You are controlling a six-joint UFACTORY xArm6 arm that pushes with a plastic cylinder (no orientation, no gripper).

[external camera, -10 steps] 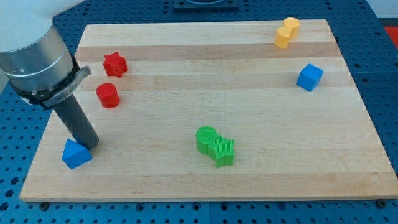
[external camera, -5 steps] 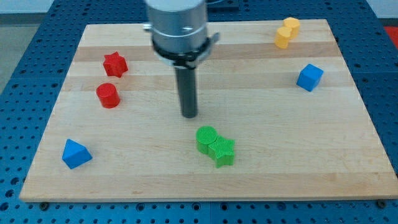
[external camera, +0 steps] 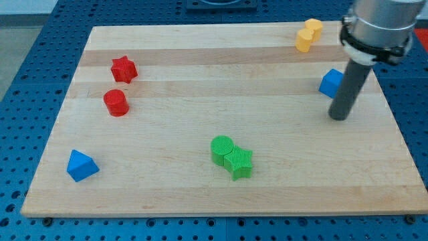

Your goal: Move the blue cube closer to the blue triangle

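The blue cube [external camera: 330,84] sits near the view's right edge of the wooden board [external camera: 200,73], partly hidden by the rod. The blue triangle [external camera: 81,165] lies at the view's bottom left corner. My tip [external camera: 339,117] rests on the board just below the blue cube, slightly to its right, close to it; I cannot tell if the rod touches the cube.
A red star [external camera: 124,68] and a red cylinder [external camera: 116,102] sit at the view's left. A green cylinder [external camera: 221,148] and a green star [external camera: 239,163] touch each other at bottom centre. Two yellow blocks [external camera: 308,34] stand at the top right.
My tip has swept from beside the blue triangle at the view's bottom left, across the board's middle, to just below the blue cube at the right. No block has moved.
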